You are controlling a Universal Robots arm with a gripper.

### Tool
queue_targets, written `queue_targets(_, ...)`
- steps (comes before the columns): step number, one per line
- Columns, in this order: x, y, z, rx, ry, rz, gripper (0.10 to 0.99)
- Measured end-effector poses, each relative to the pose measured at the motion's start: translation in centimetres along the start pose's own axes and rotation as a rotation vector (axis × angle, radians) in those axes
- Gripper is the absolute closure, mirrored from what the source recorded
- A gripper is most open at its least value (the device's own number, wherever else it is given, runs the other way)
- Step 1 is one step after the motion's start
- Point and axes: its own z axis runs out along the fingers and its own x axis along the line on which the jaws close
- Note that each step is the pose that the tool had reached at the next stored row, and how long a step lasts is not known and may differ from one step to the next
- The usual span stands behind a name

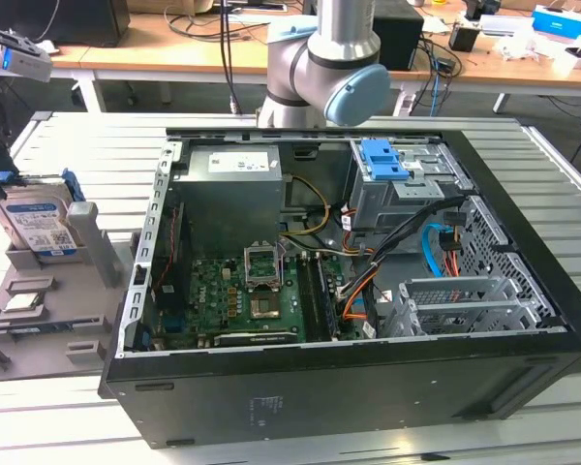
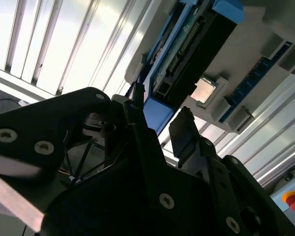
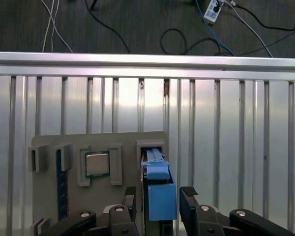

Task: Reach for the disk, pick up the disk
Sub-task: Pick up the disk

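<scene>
The disk (image 1: 37, 225) stands on edge in a slot of the grey holder plate (image 1: 39, 320) at the exterior view's left, its white-and-blue label facing out. In the first wrist view its blue side rail (image 3: 157, 169) shows end-on. My gripper (image 3: 158, 192) is open and straddles the disk, one dark finger (image 3: 131, 199) on each side with narrow gaps. The second wrist view shows the disk (image 2: 191, 39) edge-on beyond the gripper (image 2: 160, 105). In the exterior view the gripper (image 1: 2, 182) hangs just over the disk's top.
A small square silver chip (image 3: 97, 163) sits in a pocket of the holder plate (image 3: 49, 196) beside the disk. The open computer case (image 1: 349, 281) fills the slatted metal table's (image 3: 236, 147) middle. The arm (image 1: 320, 58) reaches across behind it. Cables lie on the floor (image 3: 187, 29).
</scene>
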Motion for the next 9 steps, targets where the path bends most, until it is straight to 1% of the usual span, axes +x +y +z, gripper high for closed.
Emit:
queue_targets(3, 0.0, -0.02, 0.5, 0.0, 0.0, -0.001, 0.604)
queue_targets(9, 0.0, -0.04, 0.91, 0.0, 0.0, -0.001, 0.604)
